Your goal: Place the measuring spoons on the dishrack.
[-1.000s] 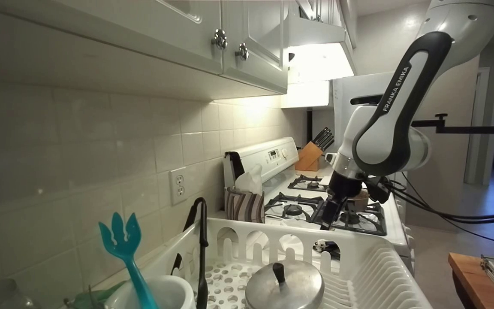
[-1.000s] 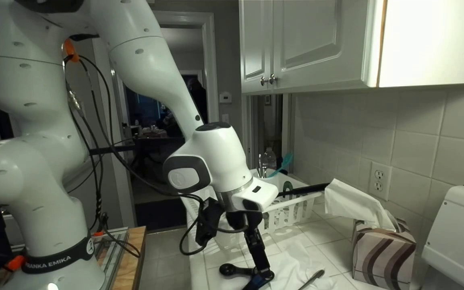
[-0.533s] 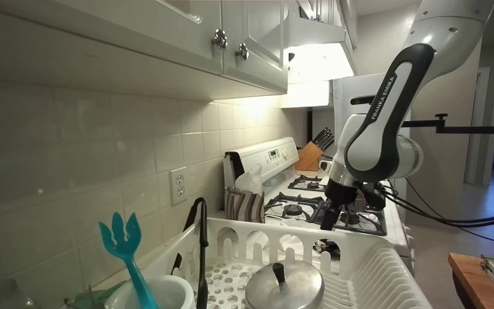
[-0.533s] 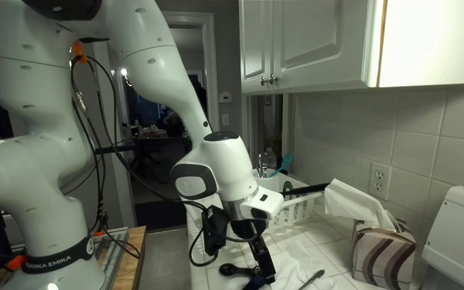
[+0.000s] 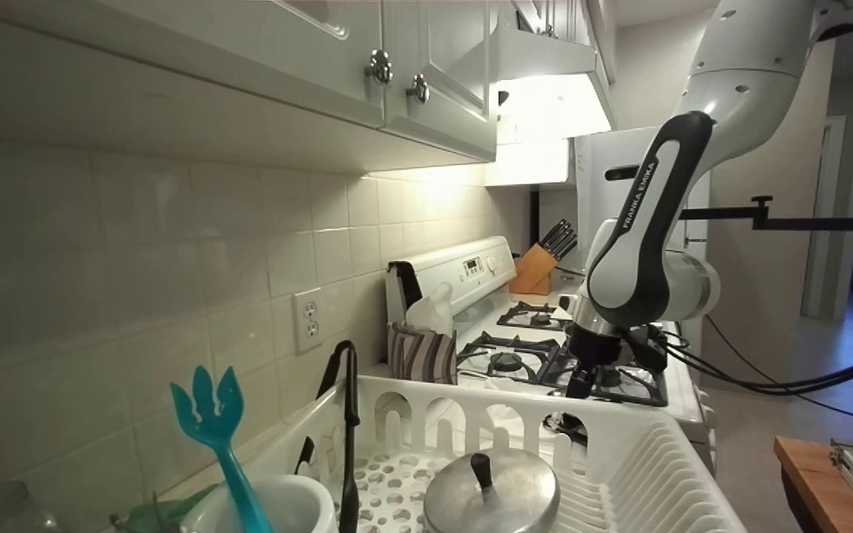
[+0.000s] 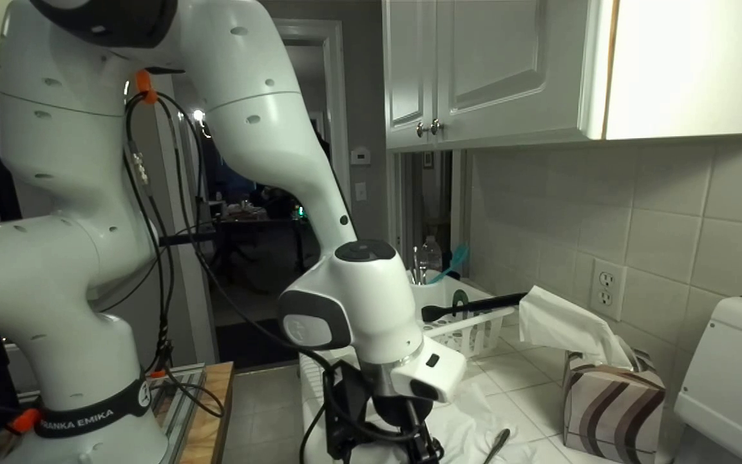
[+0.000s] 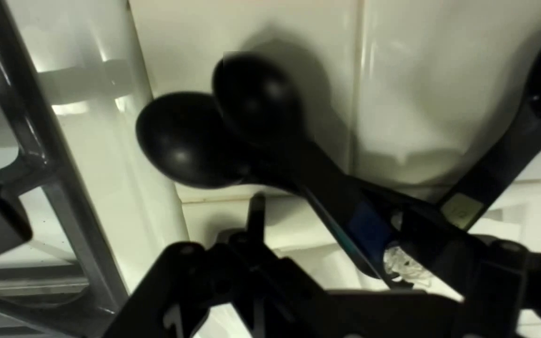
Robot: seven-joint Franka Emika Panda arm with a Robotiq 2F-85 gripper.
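Observation:
The measuring spoons, a dark bunch with round bowls [image 7: 256, 98] and fanned handles, lie on white tile in the wrist view. In an exterior view the spoons [image 5: 566, 425] show partly through a slot of the dishrack. In an exterior view they are hidden behind the arm. My gripper [image 7: 329, 211] is open, with its fingers on either side of the joined handles. The gripper also shows low behind the rack [image 5: 579, 386] and at the bottom edge [image 6: 426, 450]. The white dishrack [image 5: 463, 394] stands beside the spoons; it also shows in an exterior view [image 6: 474, 336].
A steel pot lid [image 5: 493, 492] lies in the rack. A teal forked utensil [image 5: 212, 414] stands in a white cup [image 5: 304, 497]. A black-handled tool [image 6: 487, 304] crosses the rack rim. A striped tissue box [image 6: 616, 409] and the stove grates [image 7: 40, 155] are close by.
The arm has come down over the counter, and the gripper has dropped lower around the spoons. In an exterior view it has moved down and now covers them. The rack has not moved.

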